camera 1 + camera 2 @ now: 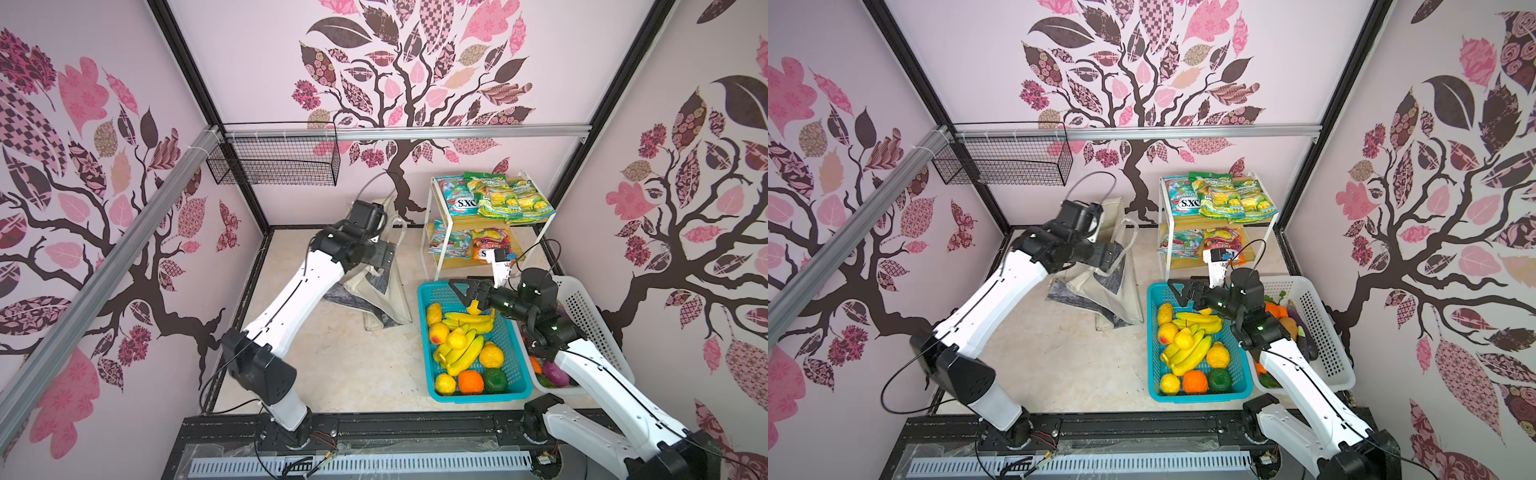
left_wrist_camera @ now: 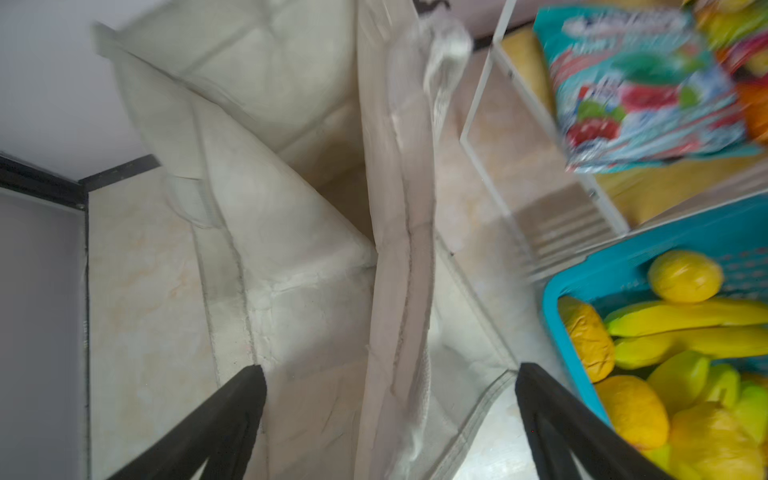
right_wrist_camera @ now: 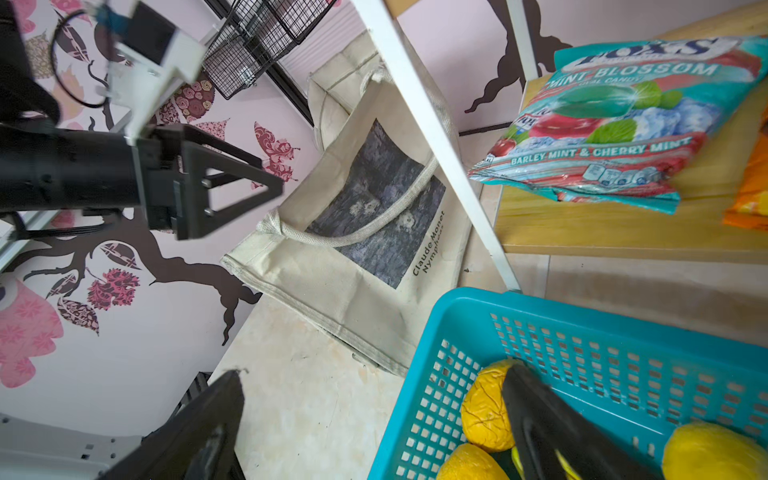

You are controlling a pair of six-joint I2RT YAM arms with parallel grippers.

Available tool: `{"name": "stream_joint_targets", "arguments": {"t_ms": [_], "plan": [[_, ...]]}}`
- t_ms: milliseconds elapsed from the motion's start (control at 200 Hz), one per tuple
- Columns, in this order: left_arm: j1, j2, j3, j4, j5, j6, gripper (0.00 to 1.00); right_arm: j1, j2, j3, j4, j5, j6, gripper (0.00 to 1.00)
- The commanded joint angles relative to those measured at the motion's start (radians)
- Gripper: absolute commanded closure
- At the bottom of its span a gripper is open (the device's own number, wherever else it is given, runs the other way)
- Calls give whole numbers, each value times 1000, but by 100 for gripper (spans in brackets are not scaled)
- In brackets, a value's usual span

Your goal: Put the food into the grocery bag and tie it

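Pink tree-print walls, beige marbled floor. Canvas bag (image 3: 332,286) slumps half-collapsed against the back wall, just beside the white shelf (image 3: 436,137). It looks soft and light, and the mouth will likely flop, so take it by the rim hem or the rope handle (image 3: 353,237). Left gripper (image 2: 388,370) hangs over the bag mouth, jaws wide apart, empty. Right gripper (image 3: 374,372) sits over the teal basket (image 3: 582,353), jaws wide apart, nothing held. Toy bananas (image 1: 463,357) look hard, light and slick: grab mid-body. Snack packets (image 1: 494,199) on the shelf are glossy and crinkly: pinch an edge.
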Motion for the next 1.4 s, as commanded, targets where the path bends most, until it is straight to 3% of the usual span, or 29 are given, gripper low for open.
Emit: {"name": "stream_joint_targets", "arguments": {"t_ms": [0, 50, 115, 140, 215, 280, 530, 785, 900, 930, 1000, 1125, 1260, 1320, 1395], "plan": [[-8, 76, 89, -128, -217, 16, 5, 4, 0, 27, 14, -35, 40, 0], [-9, 121, 140, -147, -275, 12, 10, 3, -5, 18, 22, -40, 48, 0], [-9, 165, 185, -170, -251, 29, 23, 3, -7, 14, 19, -42, 49, 0], [-10, 173, 194, -173, -231, 30, 33, 3, -7, 13, 16, -39, 50, 0], [-20, 175, 199, -185, -209, 17, 79, 3, -4, 15, 9, -37, 56, 0], [-41, 153, 175, -189, -215, 3, 100, 4, 0, 14, 17, -53, 67, 1], [-164, 24, 64, -325, -285, -66, 100, 31, 41, 13, 23, -63, 95, 5], [-220, -58, -12, -401, -158, -150, 100, 231, 116, 47, 53, 74, 126, 5], [-242, -90, -51, -384, -90, -180, 100, 249, 144, 48, 61, 114, 179, 5], [-242, -104, -66, -361, -60, -184, 96, 249, 143, 46, 64, 120, 186, 6], [-244, -136, -96, -305, -18, -195, 74, 249, 138, 43, 66, 120, 192, 6], [-244, -159, -86, -262, -11, -206, 48, 250, 124, 55, 30, 128, 183, 5], [-239, -191, -14, -197, -25, -231, 7, 254, 115, 99, -51, 188, 170, 0], [-209, -221, 43, -167, 15, -219, 2, 277, 125, 140, -109, 241, 157, 0], [-101, -277, 82, -133, 116, -242, 2, 333, 161, 218, -185, 320, 125, 0]]}}
